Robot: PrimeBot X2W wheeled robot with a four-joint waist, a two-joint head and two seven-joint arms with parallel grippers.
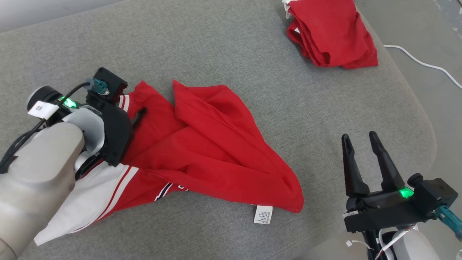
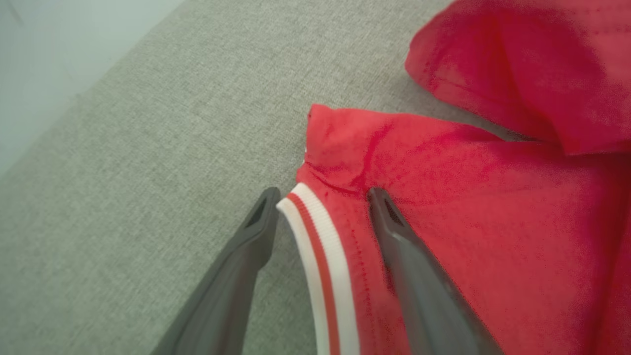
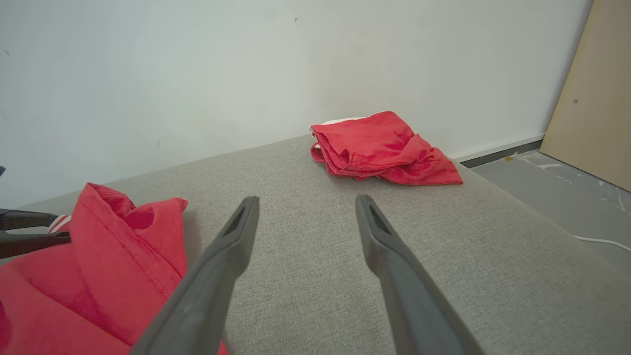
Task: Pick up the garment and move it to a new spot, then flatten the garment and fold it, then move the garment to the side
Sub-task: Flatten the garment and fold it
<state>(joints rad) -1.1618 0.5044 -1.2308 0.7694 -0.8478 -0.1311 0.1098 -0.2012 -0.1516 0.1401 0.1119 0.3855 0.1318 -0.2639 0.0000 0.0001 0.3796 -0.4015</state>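
Left gripper (image 2: 323, 197) is spreading wide, clasping nothing, straddling the striped white-and-red edge of the red garment (image 1: 216, 144), which is lying crumpled across the middle of the grey cushion (image 1: 252, 54). Right gripper (image 1: 360, 136) is hovering apart from it near the cushion's edge, jaws gaping, empty.

Red garment (image 1: 213, 144) with white-and-red striped trim on grey cushion (image 1: 231, 47).

The left hand (image 2: 323, 197) has a black housing (image 1: 115, 137), a pale grey forearm (image 1: 39, 169), a green light (image 1: 69, 103), a white label (image 1: 42, 109) and a black cable (image 1: 14, 148). The right hand (image 1: 360, 136) has long dark tapered fingers (image 1: 386, 162), a green lamp (image 1: 406, 192) and a teal plug (image 1: 449, 218).
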